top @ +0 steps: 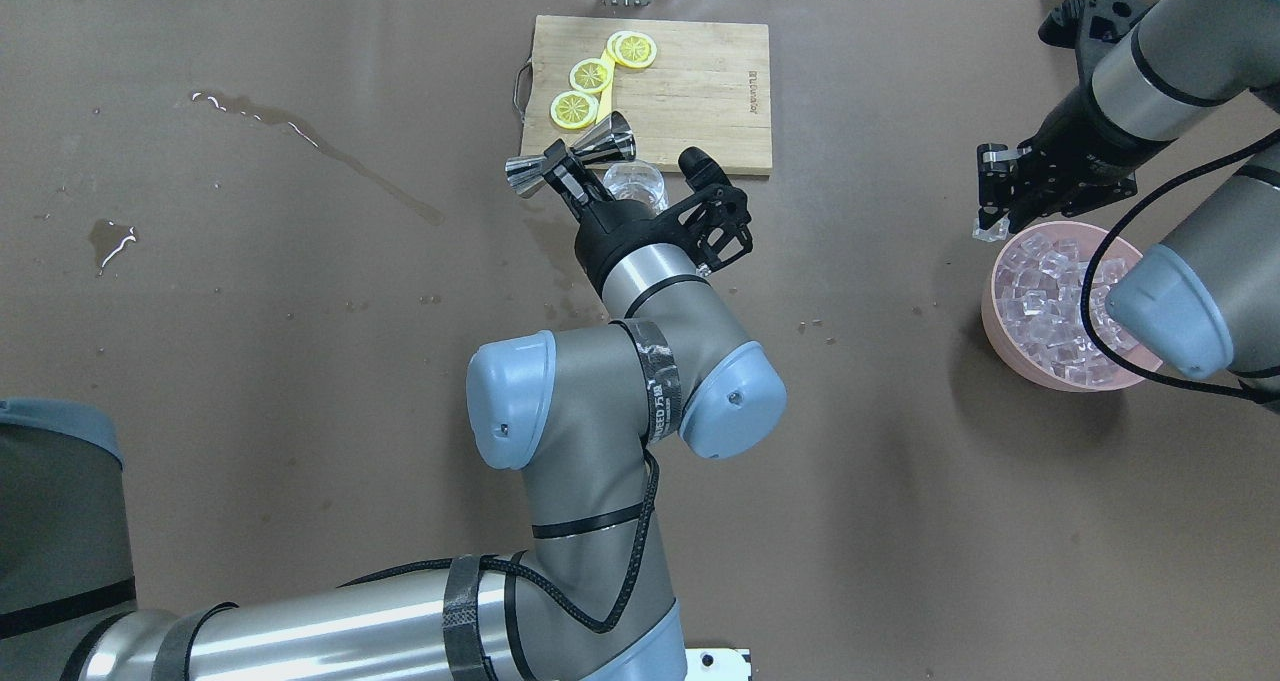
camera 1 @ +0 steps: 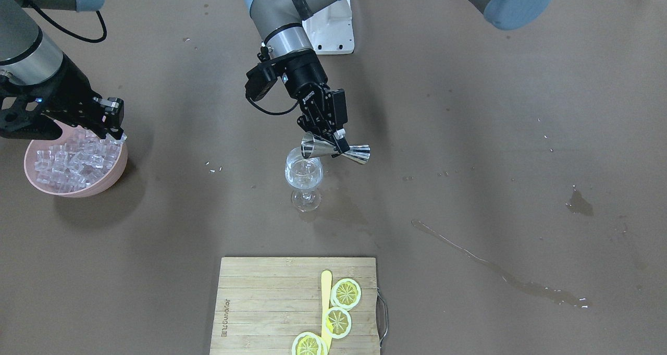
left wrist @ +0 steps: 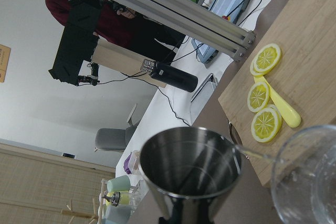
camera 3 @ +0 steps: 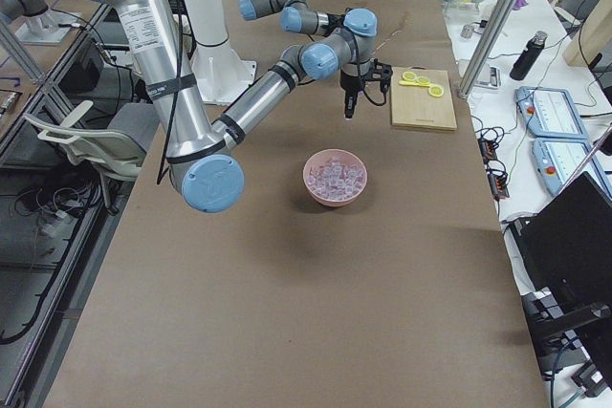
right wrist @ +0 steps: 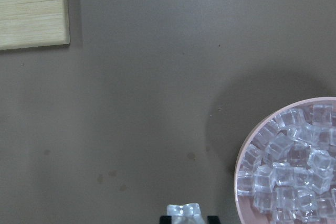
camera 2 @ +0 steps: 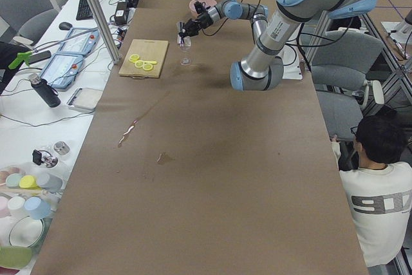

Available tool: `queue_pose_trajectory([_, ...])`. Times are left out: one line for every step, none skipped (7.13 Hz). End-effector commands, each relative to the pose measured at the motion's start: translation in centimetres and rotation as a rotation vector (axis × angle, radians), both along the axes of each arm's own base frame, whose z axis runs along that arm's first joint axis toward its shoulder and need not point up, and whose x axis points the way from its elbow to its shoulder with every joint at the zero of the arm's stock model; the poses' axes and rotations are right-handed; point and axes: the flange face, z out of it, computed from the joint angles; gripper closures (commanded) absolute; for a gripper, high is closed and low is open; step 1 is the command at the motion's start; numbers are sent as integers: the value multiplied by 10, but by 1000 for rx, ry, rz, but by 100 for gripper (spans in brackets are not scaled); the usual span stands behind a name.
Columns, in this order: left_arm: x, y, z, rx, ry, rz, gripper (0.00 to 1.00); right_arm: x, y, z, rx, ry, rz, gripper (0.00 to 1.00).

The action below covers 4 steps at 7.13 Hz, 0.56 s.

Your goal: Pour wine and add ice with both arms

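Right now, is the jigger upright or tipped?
Tipped. The jigger lies about horizontal in the left gripper, gripped at its waist, with one mouth over the rim of the wine glass.

The glass (top: 640, 186) stands beside the cutting board (top: 690, 91), the bowl (top: 992, 313) of ice (top: 1045, 296) far right.

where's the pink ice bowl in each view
Front-facing: pink bowl at left edge.
Overhead: pink bowl far right.
Exterior left: pink bowl tiny, far end.
Exterior right: pink bowl at centre.
Left wrist: not in it.
Right wrist: pink bowl, bottom right corner.
Landmark: wooden cutting board, in all six.
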Motion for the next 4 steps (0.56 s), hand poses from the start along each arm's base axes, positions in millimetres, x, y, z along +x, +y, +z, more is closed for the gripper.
queue_pose_trajectory([-12, 9, -22, -37, 157, 15, 100, -7, 1, -8, -8, -8, 7, 83])
queue_pose_trajectory([-34, 16, -36, -21, 231, 23, 100, -12, 2, -9, -18, -8, 8, 83])
queue_pose_trajectory([-62, 25, -40, -38, 306, 43, 100, -14, 1, -16, -16, -12, 15, 83])
queue_pose_trajectory([-85, 23, -37, -49, 404, 59, 100, -29, 5, -23, -22, 4, 43, 83])
